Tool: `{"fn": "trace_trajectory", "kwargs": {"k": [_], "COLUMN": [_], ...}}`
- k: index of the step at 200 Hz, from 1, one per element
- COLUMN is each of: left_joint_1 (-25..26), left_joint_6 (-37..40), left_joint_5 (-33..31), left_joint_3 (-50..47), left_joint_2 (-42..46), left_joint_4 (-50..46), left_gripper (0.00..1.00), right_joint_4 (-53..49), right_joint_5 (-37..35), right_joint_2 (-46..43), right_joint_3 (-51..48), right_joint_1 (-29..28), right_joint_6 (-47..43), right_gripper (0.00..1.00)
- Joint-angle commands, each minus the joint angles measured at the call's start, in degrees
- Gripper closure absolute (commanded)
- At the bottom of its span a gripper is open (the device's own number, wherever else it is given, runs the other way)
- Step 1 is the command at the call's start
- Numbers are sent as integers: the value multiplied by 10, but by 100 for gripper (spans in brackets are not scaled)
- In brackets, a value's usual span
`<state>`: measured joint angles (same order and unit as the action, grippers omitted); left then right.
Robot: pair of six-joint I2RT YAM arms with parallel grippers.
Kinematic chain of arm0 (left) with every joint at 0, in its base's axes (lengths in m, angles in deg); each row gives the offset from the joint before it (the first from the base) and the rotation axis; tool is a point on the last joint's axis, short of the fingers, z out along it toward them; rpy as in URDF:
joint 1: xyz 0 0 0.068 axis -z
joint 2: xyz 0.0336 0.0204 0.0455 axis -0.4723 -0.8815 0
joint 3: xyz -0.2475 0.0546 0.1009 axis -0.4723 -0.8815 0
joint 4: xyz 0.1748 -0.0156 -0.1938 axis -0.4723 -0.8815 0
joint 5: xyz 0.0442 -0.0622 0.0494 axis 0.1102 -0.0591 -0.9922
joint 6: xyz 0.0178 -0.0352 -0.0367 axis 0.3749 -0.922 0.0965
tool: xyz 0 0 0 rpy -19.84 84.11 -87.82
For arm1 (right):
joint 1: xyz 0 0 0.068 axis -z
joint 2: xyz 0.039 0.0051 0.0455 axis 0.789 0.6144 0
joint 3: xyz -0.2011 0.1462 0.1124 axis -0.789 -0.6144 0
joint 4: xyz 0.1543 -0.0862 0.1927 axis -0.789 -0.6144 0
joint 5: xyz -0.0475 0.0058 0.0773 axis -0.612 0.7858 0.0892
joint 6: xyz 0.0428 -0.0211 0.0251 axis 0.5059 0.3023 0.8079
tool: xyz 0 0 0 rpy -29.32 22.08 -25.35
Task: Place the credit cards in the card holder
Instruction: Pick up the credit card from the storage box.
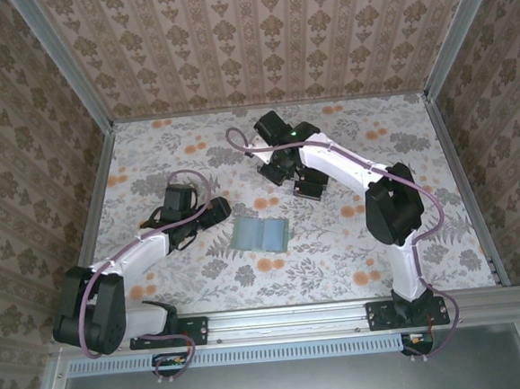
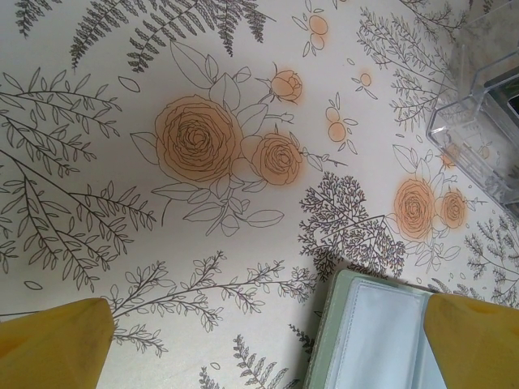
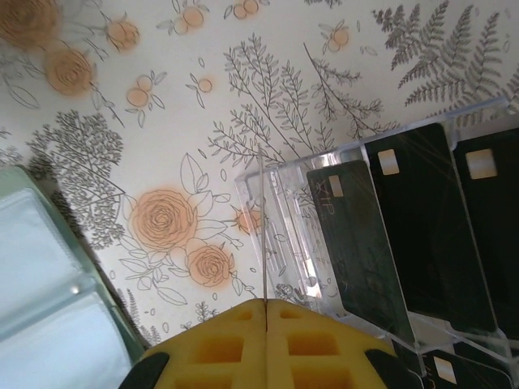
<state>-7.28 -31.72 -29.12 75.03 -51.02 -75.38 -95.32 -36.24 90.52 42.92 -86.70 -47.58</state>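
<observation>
Task appears under way: the remaining glossy black credit cards [image 3: 418, 227] stand in the clear plastic tray [image 3: 280, 203], the pale sage-green card holder [image 1: 261, 233] lies open mid-way across the table [image 1: 194, 155], left fingers [image 2: 57, 348] spread, right fingers [image 3: 219, 352] pressed together on a card.

Floral-printed table top [image 1: 337, 251], clear plastic tray [image 2: 478, 121], damask-patterned walls [image 1: 266, 41], aluminium frame rails [image 1: 288, 318]
</observation>
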Motion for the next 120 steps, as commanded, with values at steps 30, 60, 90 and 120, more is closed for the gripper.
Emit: {"fn": "trace_trajectory", "kwargs": {"k": [30,60,90,120], "left_joint_1": [-3,-1,10,30], "left_joint_6": [3,12,22,24], "left_joint_5": [9,10,4,-2], "left_joint_3": [3,-1,-6,-15], "left_joint_2": [-8,-4,4,8], "left_joint_4": [8,1,-12,-15], "left_gripper": [0,0,0,0], "right_joint_4": [34,77,128,199], "right_joint_5": [60,95,111,120], "right_joint_2": [-81,-141,-196,-246], "right_joint_3": [-43,-99,-169,-254], "right_joint_1": [2,-6,-22,-38], "right_joint_6": [80,150,227,327], "right_gripper": [100,100,100,100]}}
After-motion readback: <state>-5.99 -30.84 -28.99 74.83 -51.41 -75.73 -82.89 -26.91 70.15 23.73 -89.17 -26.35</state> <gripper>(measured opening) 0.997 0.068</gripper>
